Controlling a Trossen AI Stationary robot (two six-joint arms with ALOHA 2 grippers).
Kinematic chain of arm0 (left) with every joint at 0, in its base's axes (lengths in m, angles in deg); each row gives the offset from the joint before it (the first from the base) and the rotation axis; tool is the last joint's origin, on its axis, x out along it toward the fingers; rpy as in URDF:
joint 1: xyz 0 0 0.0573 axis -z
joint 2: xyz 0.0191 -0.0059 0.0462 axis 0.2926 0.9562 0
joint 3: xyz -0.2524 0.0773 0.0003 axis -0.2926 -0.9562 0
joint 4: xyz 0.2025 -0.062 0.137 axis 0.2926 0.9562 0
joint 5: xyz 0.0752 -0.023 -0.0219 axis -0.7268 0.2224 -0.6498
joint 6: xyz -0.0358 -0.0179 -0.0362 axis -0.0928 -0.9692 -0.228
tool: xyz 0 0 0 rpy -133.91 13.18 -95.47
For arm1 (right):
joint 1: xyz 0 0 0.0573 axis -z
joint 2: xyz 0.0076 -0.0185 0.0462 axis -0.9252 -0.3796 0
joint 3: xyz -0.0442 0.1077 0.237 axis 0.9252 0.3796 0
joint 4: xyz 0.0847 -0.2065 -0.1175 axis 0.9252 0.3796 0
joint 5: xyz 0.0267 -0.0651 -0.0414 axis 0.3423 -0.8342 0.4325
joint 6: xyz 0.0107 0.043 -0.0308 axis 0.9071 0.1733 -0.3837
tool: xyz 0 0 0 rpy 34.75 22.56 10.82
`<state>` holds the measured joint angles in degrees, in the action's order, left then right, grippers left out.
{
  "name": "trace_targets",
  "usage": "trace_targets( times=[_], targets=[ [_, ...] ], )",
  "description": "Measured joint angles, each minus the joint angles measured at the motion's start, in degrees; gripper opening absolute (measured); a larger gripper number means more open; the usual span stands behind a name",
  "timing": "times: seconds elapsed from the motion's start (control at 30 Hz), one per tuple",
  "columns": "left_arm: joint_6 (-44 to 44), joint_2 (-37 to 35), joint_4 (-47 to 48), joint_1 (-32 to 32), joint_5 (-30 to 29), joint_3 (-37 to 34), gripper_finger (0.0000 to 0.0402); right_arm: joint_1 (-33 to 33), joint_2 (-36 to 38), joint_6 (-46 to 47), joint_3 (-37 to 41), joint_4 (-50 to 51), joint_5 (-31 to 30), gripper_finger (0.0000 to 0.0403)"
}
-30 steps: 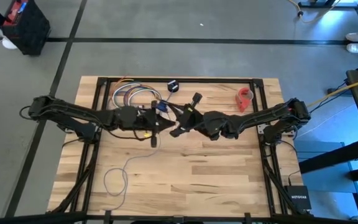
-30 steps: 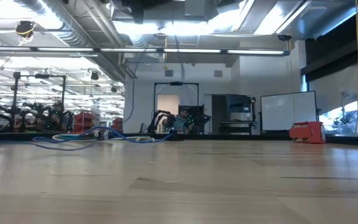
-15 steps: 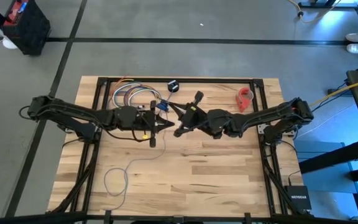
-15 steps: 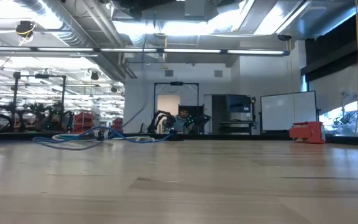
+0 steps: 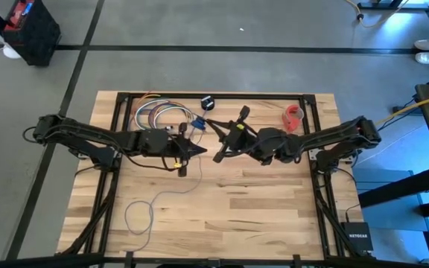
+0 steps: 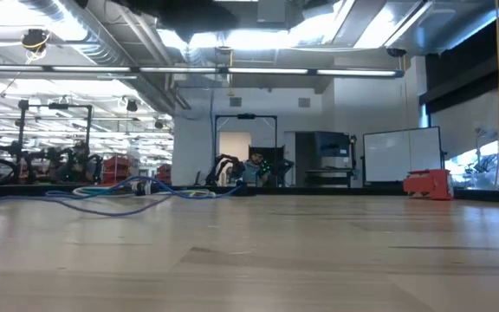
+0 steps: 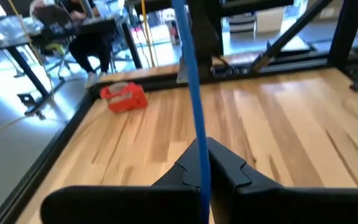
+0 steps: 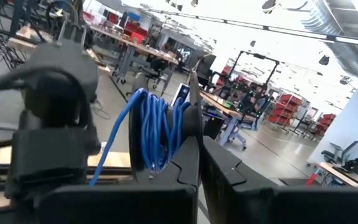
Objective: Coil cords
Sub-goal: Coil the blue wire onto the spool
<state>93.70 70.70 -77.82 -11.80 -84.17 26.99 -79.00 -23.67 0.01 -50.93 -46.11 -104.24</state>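
As only wrist views reveal, both pincers (image 7: 199, 171) (image 8: 194, 165) clamp the blue cord (image 8: 157, 134).

Left of the tape roll (image 5: 294, 116): small disc (image 5: 208, 103), then wire bundle (image 5: 159, 115); cord (image 5: 149, 205) lying well apart, toward the table (image 5: 274, 216) front.

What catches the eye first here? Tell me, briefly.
The blue cord, running taut through the shut left gripper above mid-table. Facing it, the right gripper carries a wound bunch of that cord at its tips, while a loose loop lies on the left side of the table.
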Motion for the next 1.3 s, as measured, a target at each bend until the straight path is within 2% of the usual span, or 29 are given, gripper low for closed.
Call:
trace_targets(
  times=[0.2,0.6,1.3],
  targets=[
    [-1.4,0.0,5.0,0.0,0.0,0.0,0.0,-1.3,2.4,-1.2,0.0,-0.3,-0.1,0.001],
    [-5.7,0.0,16.0,0.1,0.0,-0.3,0.0,-4.2,8.8,-7.0,0.1,0.6,-6.1,0.001],
    [-14.1,0.2,15.7,0.1,-0.2,-14.9,0.0,-4.1,20.5,-9.0,0.0,2.4,-9.7,0.001]
  ],
)
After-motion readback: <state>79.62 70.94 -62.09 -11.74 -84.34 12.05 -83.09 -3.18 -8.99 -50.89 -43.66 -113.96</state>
